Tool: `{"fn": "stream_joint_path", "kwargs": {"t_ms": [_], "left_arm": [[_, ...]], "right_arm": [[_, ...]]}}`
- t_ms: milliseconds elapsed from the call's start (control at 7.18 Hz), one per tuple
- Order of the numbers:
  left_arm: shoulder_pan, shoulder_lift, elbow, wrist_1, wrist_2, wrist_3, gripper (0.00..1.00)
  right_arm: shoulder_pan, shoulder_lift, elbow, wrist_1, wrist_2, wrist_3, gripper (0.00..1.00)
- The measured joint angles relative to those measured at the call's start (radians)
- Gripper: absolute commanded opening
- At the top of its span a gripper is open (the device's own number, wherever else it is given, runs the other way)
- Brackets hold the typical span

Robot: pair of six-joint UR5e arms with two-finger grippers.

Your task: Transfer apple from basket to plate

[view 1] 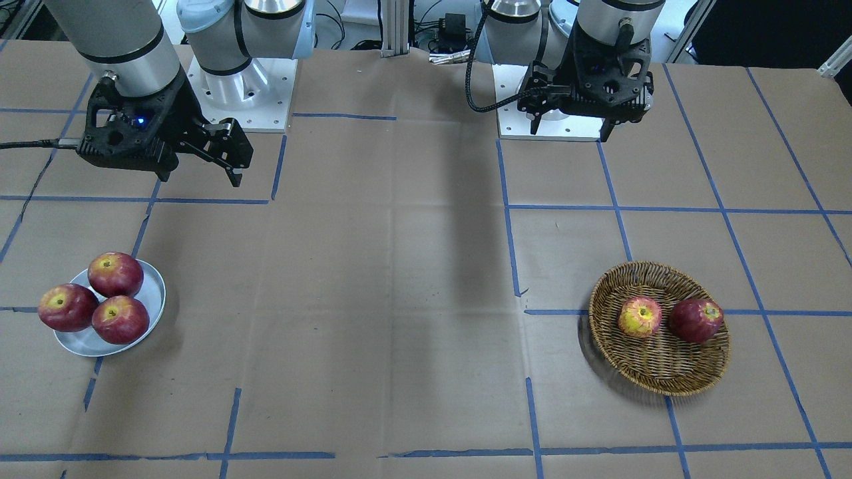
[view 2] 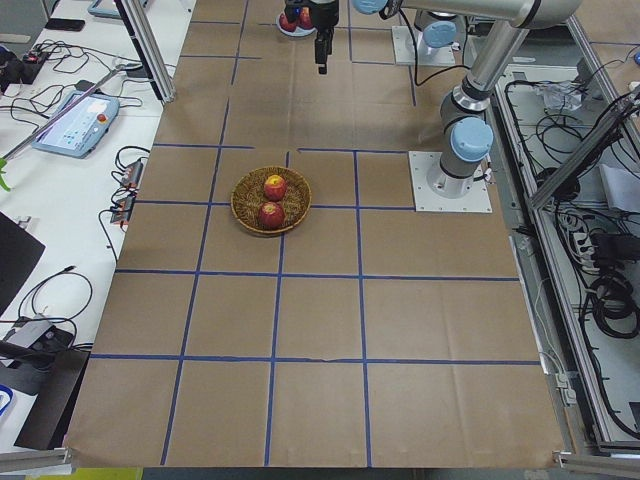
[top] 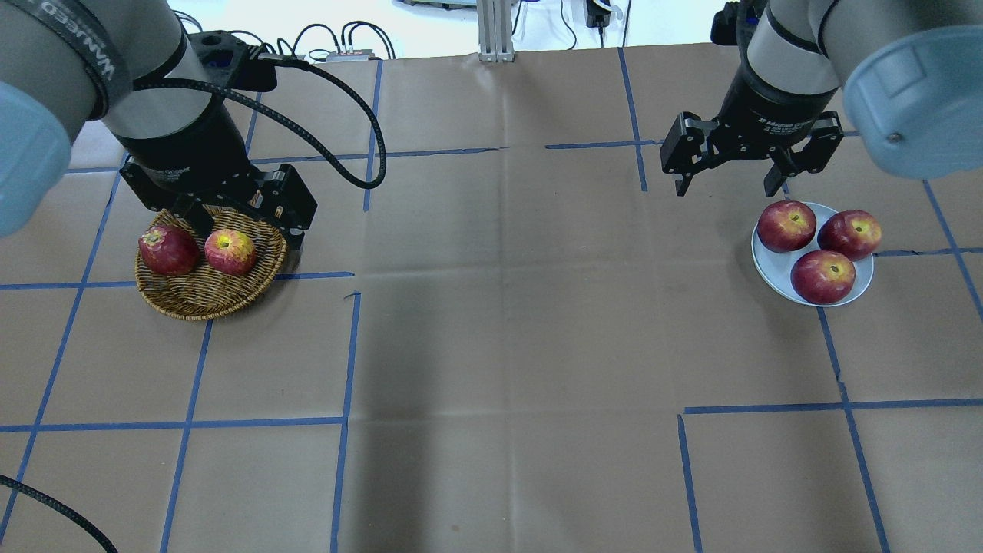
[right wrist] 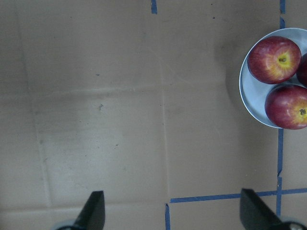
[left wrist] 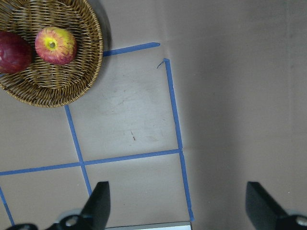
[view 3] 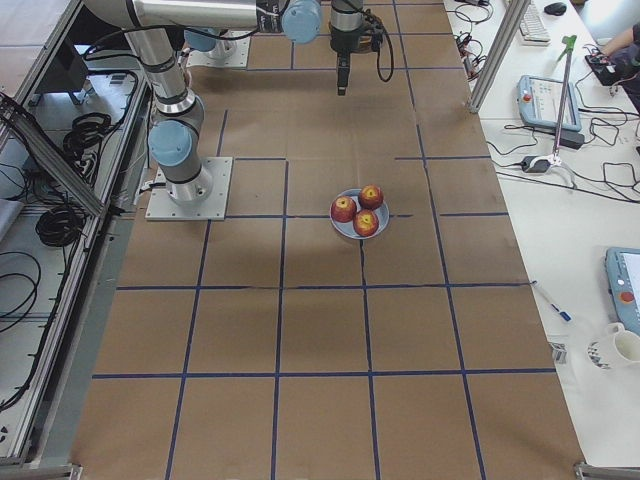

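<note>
The paler yellow-and-red apple (view 1: pixel 639 317) lies in the round wicker basket (view 1: pixel 655 379) beside a dark red apple (view 1: pixel 696 320). The overhead view shows the same pale apple (top: pixel 230 251) and basket (top: pixel 200 303). My left gripper (view 1: pixel 570 130) hangs open and empty well above the table, on the robot's side of the basket. In its wrist view the apple (left wrist: pixel 55 45) sits at the top left, away from the fingers. The silver plate (view 1: pixel 153 293) holds three dark red apples. My right gripper (top: pixel 725 188) is open and empty, up beside the plate (top: pixel 772 269).
Brown cardboard with a blue tape grid covers the table. Both arm bases (view 1: pixel 239 93) stand at the robot's edge. A metal post (top: pixel 495 31) and cables sit at the far edge. A wide bare stretch of cardboard (top: pixel 499 307) lies between basket and plate.
</note>
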Motion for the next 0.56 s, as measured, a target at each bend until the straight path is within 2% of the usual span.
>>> {"fn": "stream_joint_path", "kwargs": {"t_ms": [557], "left_arm": [[0.005, 0.001, -0.006, 0.019, -0.002, -0.008, 0.99]], "right_arm": [[0.0, -0.001, 0.0, 0.0, 0.001, 0.0, 1.0]]}}
